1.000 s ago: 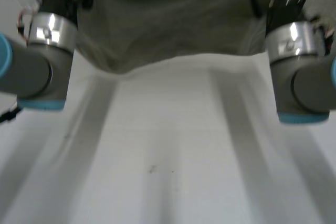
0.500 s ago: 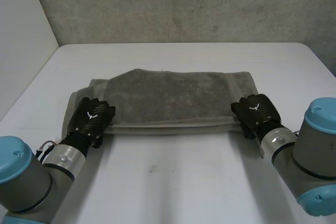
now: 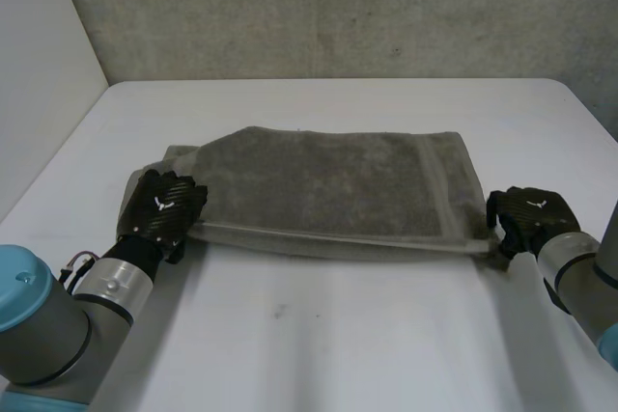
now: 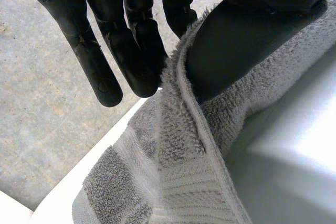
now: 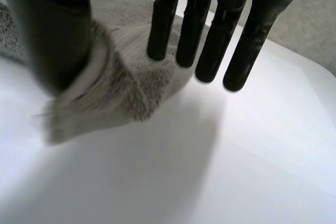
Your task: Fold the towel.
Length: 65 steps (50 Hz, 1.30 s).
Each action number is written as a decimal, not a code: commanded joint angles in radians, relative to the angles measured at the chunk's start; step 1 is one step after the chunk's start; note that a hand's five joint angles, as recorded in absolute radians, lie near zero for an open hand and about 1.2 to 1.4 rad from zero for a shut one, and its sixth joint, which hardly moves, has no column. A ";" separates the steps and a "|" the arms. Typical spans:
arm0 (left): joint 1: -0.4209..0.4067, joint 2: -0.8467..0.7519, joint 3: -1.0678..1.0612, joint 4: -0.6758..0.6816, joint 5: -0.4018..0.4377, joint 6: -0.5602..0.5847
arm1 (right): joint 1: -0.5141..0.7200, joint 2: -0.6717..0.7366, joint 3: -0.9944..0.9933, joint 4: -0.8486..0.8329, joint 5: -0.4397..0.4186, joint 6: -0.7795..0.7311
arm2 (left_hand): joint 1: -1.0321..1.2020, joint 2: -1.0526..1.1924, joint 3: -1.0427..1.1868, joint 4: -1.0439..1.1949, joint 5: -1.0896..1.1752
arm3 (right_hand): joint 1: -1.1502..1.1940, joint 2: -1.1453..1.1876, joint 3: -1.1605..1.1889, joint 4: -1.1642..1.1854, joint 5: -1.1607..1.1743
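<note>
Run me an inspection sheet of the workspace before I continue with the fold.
surface: white table, one small dark mark on it, nearer the robot than the towel.
job's things: grey towel lying across the table, doubled over, its layers showing along the near edge.
clutter: nothing seen.
hands: left hand at the towel's near left corner, thumb pinching the edge against straight fingers; right hand at the near right corner, thumb against the edge, fingers standing apart from it.
cables: short wires looping at the left arm's wrist.
surroundings: grey concrete wall behind the table, white panel on the robot's left side.
</note>
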 commanded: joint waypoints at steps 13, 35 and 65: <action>0.002 -0.029 0.008 -0.021 -0.002 0.004 | -0.018 -0.042 0.058 -0.085 -0.028 -0.033 | -0.801 -0.813 -0.812 -0.813 -0.808 | 0.672 0.654 0.671 0.673 0.685; 0.166 -0.002 0.014 -0.228 0.000 -0.010 | -0.027 -0.054 0.070 -0.096 -0.022 -0.119 | -0.789 -0.802 -0.800 -0.801 -0.796 | 0.672 0.654 0.671 0.673 0.685; 0.165 0.334 -0.075 -0.429 0.009 -0.017 | -0.074 -0.283 0.053 0.203 -0.027 -0.358 | 0.191 0.179 0.180 0.179 0.184 | 0.672 0.654 0.671 0.673 0.685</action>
